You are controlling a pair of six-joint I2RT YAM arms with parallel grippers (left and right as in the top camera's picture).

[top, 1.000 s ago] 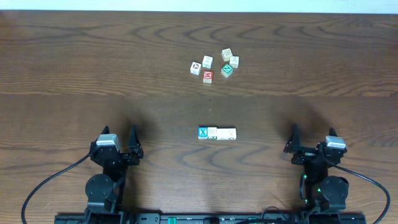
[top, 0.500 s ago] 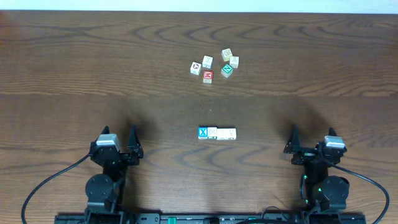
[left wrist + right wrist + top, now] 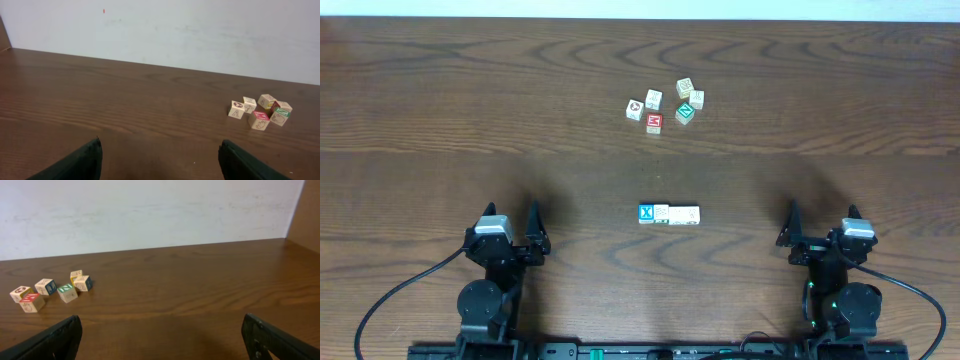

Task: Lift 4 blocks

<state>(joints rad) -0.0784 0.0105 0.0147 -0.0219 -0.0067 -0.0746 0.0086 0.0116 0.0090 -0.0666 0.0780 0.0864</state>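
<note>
Overhead view puts the row of four blocks [image 3: 669, 214] just below the middle of the frame on the dark wooden tabletop [image 3: 440, 100]. The blue X block [image 3: 646, 213] sits at the row's left end, and the three cream blocks [image 3: 676, 214] run off to its right. They appear to touch face to face in one straight line. A separate cluster of cubes [image 3: 665, 103] lies in the upper middle, well apart from the row, with the red-faced cube [image 3: 653, 122] at its lower edge. Neither wrist view shows the row, only that cluster.

The left claw [image 3: 510, 212] rests at lower left and the right claw [image 3: 822, 213] at lower right. Both are spread wide, hold nothing, and are well apart from the row.

The blocks look like small wooden cubes, so they are probably light, rigid and hard to damage. Their smooth painted faces may be a little slick. As a loose row they have nothing joining them, so a lift probably depends on squeezing inward on the two outer end faces, the left face of the blue block and the right face of the last cream one. That pressure should be level and square, because an off-centre push could buckle the line in the middle.
</note>
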